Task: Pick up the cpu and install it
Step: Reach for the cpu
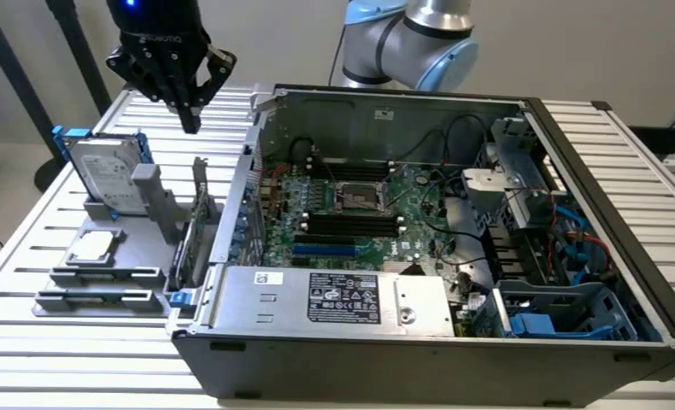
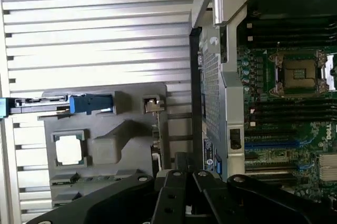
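Note:
The cpu (image 1: 92, 247) is a small silver square chip lying flat in a pocket of the grey holder (image 1: 109, 278) on the exterior view's left; the wrist view has the cpu (image 2: 70, 148) too. My black gripper (image 1: 190, 118) hangs high above the right part of the holder, well apart from the chip. Its fingers point down and meet at the tips, shut with nothing between them. The fingers (image 2: 181, 182) also appear in the wrist view. Inside the open computer case (image 1: 611, 162), the motherboard's cpu socket (image 1: 360, 198) (image 2: 297, 74) stands open.
A silver hard drive (image 1: 104, 175) with a blue frame stands upright at the holder's back. Long grey bars (image 1: 98, 299) lie at the holder's front. The case's left wall (image 1: 241, 196) rises between holder and motherboard. The power supply (image 1: 337, 299) sits at the case front.

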Controlling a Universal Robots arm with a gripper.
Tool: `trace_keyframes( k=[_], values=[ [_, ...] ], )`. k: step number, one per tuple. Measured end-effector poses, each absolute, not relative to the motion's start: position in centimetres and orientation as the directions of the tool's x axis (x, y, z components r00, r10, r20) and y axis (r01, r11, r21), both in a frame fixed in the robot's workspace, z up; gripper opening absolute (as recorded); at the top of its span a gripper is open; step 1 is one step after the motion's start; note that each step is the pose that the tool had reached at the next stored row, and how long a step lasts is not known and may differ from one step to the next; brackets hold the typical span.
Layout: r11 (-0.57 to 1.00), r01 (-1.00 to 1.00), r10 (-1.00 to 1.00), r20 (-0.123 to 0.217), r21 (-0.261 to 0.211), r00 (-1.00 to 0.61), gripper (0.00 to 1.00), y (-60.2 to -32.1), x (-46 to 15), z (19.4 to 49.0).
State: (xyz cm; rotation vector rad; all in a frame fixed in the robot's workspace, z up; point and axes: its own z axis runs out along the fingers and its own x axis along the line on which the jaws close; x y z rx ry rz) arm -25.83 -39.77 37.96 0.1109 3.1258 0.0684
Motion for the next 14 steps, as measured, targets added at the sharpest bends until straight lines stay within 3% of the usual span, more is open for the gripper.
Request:
trace_keyframes(
  k=[14],
  values=[
    [0.997,0.071,0.071,-0.002,0.039,-0.997,0.11,-39.6,-32.2,36.8]
  ],
)
